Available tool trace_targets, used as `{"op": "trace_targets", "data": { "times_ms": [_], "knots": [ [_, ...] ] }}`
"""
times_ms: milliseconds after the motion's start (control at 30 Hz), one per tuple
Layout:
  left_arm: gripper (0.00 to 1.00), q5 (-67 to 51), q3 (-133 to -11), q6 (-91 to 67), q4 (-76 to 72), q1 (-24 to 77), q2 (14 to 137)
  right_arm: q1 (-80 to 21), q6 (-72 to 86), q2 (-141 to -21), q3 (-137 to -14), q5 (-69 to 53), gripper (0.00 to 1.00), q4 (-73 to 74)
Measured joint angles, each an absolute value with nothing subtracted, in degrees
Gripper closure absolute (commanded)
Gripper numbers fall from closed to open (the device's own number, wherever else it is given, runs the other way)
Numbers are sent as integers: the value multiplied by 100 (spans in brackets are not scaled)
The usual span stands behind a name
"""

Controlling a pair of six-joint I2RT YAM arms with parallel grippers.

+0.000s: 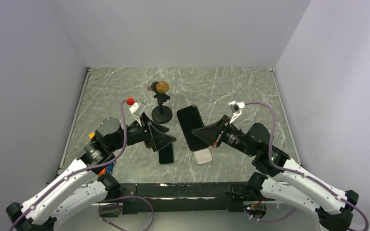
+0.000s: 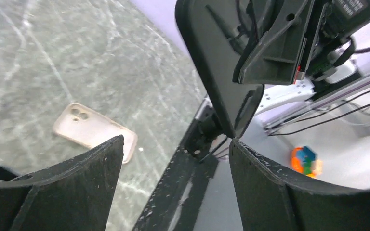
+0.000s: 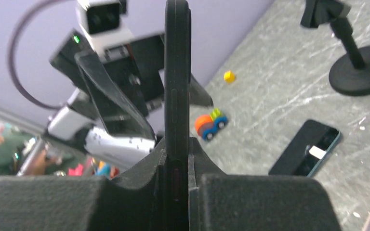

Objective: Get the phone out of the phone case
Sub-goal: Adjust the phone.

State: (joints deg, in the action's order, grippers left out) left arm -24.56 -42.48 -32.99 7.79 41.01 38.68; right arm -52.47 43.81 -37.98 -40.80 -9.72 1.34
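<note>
The right hand (image 3: 177, 156) is closed tight on the black phone case (image 1: 189, 120), its two fingers pinching the flat faces near one end. From the wrist camera the case stands edge-on and upright between them, its matte side and button bumps facing the lens. It appears to be lifted off the grey marbled worktop (image 1: 231, 86), out in the middle between the two arms. Whether a phone still sits inside it, I cannot tell.

The left hand (image 2: 176, 142) is spread wide with nothing in its grip. It points towards the held case, whose lower corner hangs just past its fingertips, not touching them.

Below the left hand a dark phone (image 1: 166, 155) lies flat on the worktop, screen up, with a bluish edge. Just to its right, under the right hand, a pale, beige-tinted phone case (image 1: 203, 156) lies flat with its camera cut-out showing. The two lie near each other but apart.

Further back stands a small microphone (image 1: 161, 87) on a round black base, its head gold-coloured. A bright toy car (image 3: 211, 124) and a little yellow cube (image 3: 229, 76) sit off by the left arm.
</note>
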Motion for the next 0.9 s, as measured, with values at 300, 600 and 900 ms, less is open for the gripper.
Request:
{"op": "trace_targets", "data": {
  "times_ms": [300, 600, 900],
  "knots": [
    [24, -2783, -3736, -4427, -1245, 4978, 4670, -5245, 5129, -3968, -3522, -172, 100, -1516],
    [94, -2926, -3736, -4663, -2143, 5144, 5293, -5249, 5537, -4042, -2982, -248, 100, -2641],
    [100, -3092, -3778, -4178, -1509, 5181, 5210, -5159, 4633, -4093, -3854, -1238, 29, -913]
  ]
}}
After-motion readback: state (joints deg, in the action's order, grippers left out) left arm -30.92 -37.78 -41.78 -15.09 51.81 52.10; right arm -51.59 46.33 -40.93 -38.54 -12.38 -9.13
